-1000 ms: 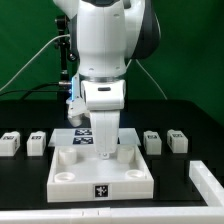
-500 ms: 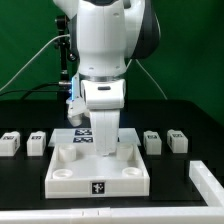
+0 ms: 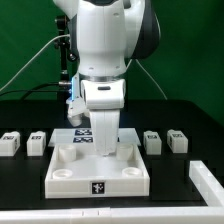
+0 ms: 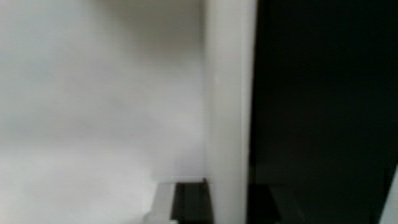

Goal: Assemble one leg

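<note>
Leg lies on the black surface, just beside the slab on the exterior view's right, untouched. A second leg block sits further out on that side, and two more lie on the exterior view's left.

Pincer is closed and low over the slab's far middle, well apart from every leg. It clamps the slab's rim. Wrist view is a blur, pale face beside a dark band.

Likely step: seating or squaring the slab before a leg pick. To do it well:
- keep the arm straight down so the slab doesn't skew toward the marker board
- release cleanly, lift clear, then go for the near leg
- grip the leg across its short sides and keep it plumb over a corner socket

Orientation: the leg's tagged face points up. Its long axis seems to lie flat, running away from the camera, but foreshortening leaves that uncertain.
</note>
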Robot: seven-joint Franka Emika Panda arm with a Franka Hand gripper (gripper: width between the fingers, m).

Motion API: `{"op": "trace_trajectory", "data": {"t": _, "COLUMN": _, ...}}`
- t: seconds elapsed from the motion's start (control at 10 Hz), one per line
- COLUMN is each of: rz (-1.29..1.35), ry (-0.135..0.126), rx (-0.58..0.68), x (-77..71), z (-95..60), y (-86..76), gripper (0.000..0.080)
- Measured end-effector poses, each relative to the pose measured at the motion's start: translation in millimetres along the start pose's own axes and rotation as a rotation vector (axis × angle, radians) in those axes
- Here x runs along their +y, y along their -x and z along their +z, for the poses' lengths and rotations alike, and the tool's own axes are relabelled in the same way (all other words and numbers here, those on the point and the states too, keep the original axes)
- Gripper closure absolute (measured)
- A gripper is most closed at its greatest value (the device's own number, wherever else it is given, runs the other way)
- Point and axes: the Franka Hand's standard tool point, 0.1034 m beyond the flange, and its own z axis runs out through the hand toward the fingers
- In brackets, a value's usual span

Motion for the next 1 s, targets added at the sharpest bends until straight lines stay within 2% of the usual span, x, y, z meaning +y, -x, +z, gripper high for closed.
{"op": "trace_trajectory", "data": {"t": 0.2, "rz": 0.000, "ry": 0.002, "rx": 0.000, "x": 1.7, "z": -0.7, "y": -0.3, "gripper": 0.0735}}
{"op": "trace_trajectory", "data": {"t": 0.5, "rz": -0.015, "ry": 0.040, "rx": 0.014, "x": 36.4, "z": -3.0, "y": -17.5, "gripper": 0.0736}}
{"op": "trace_trajectory", "data": {"t": 0.8, "rz": 0.011, "ry": 0.079, "rx": 0.033, "x": 71.2, "z": -4.6, "y": -52.0, "gripper": 0.0736}}
{"op": "trace_trajectory", "data": {"t": 0.9, "rz": 0.015, "ry": 0.082, "rx": 0.034, "x": 78.7, "z": -5.3, "y": -56.7, "gripper": 0.0736}}
{"op": "trace_trajectory", "data": {"t": 1.0, "rz": 0.019, "ry": 0.071, "rx": 0.035, "x": 82.3, "z": -5.1, "y": -62.2, "gripper": 0.0736}}
